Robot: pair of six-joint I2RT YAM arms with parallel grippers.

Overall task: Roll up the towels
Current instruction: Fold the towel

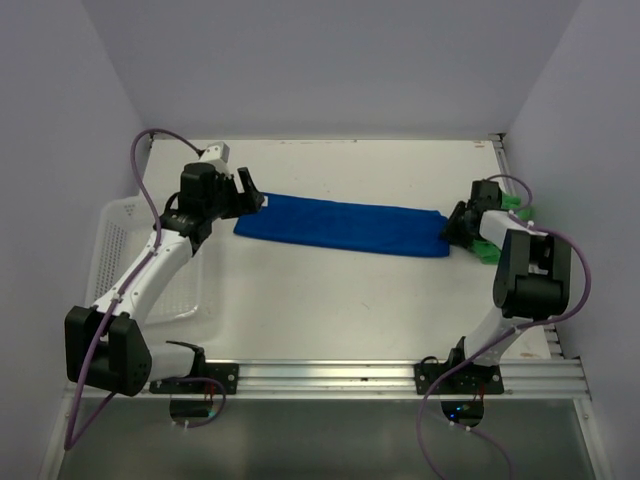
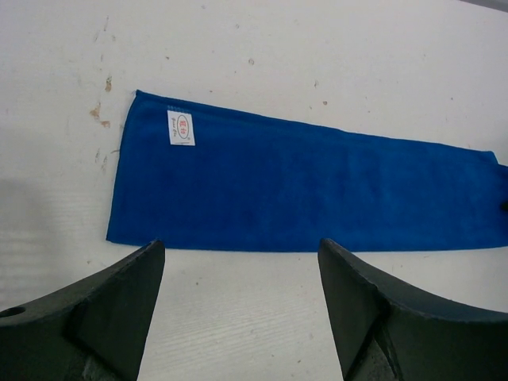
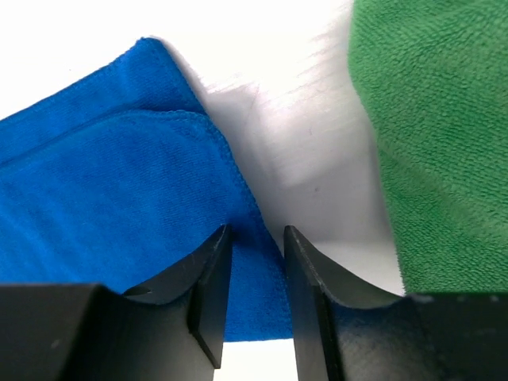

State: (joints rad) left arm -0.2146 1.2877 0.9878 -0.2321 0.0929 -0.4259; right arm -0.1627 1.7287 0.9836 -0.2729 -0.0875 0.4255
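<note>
Okay, white table (image 1: 330, 300), with a white mesh basket (image 1: 115, 250) at its left edge under the left arm. The blue towel (image 1: 345, 227) lies flat mid-table, folded into a long narrow strip running left to right. The green towel (image 3: 436, 143) sits bunched at the far right by the right arm, just beside the blue one's right end, with bare table between them.

The left gripper (image 2: 242, 246) hangs over the blue strip's left end, jaws wide apart and nothing between them. The right gripper (image 3: 255, 234) is down at the strip's right short edge, jaws narrow with a slit showing. Cannot tell whether cloth is actually pinched.

A small white label (image 2: 181, 128) sits near the left corner.

Handling, judged: the towel is light, soft and limp and won't hold a shape by itself. The terry surface should grip fine and isn't slippery. The folded layers show at the right end and could slide apart. Best hold is the short end edge, catching all layers, then rolling along the strip. A loose roll likely springs open.
</note>
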